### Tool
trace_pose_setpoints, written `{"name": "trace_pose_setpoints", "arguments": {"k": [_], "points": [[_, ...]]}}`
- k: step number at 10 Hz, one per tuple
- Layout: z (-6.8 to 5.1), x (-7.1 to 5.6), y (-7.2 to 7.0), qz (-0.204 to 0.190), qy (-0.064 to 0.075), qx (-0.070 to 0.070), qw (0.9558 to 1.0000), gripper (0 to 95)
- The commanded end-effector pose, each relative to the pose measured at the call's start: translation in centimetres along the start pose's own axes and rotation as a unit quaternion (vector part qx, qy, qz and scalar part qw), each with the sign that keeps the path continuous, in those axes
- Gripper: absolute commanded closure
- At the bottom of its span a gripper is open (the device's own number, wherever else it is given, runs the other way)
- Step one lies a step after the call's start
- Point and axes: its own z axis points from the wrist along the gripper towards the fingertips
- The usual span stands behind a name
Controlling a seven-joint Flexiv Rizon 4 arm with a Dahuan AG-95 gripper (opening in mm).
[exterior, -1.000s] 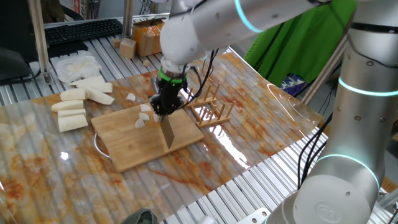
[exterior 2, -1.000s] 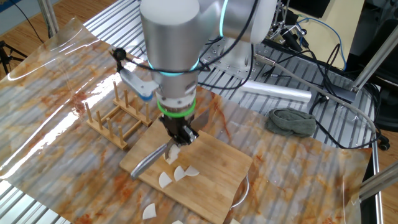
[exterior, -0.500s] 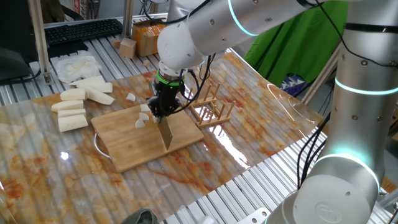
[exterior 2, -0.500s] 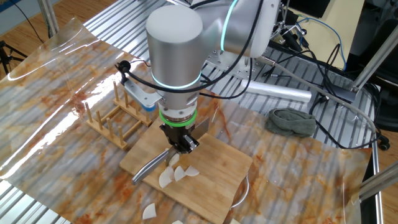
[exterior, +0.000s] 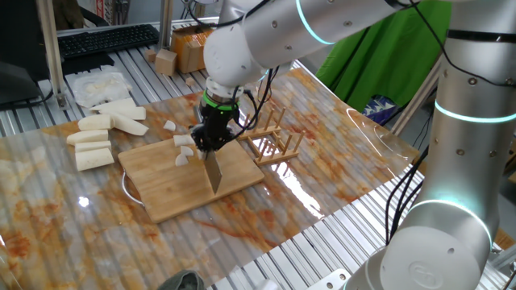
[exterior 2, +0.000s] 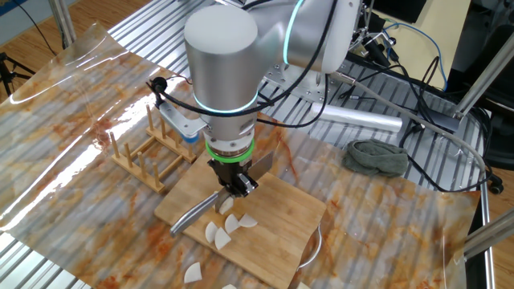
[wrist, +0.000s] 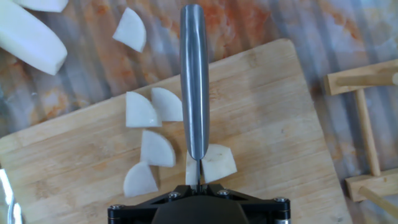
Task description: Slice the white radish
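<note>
My gripper (wrist: 198, 183) is shut on a steel knife (wrist: 194, 81) held edge-down over the wooden cutting board (wrist: 267, 124). The blade stands in a white radish chunk (wrist: 219, 162), with a thin sliver of it on the blade's left. Several more white wedge-shaped chunks (wrist: 149, 109) lie just left of the blade. In one fixed view the gripper (exterior: 211, 143) and knife (exterior: 214, 171) are over the board's right half. In the other fixed view the gripper (exterior 2: 233, 189) stands above the chunks (exterior 2: 229, 229).
Larger white radish sticks (exterior: 101, 133) and a loose wedge (wrist: 130, 29) lie off the board's far-left side. A wooden rack (exterior: 274, 137) stands close to the right of the board. A white plastic bag (exterior: 97, 84) lies at the back. A grey cloth (exterior 2: 376, 156) lies beyond.
The gripper and knife have dipped a little towards the board. The chunks lie much as before.
</note>
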Motion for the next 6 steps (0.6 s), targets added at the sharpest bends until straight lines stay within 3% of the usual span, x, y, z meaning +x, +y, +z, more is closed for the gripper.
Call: {"name": "trace_pose_setpoints", "arguments": {"k": [1, 6], "points": [[-0.2, -0.1, 0.0, -0.003, -0.004, -0.002, 1.0, 95.0], [-2.5, 0.6, 0.3, -0.002, 0.006, 0.0, 1.0, 95.0]]}}
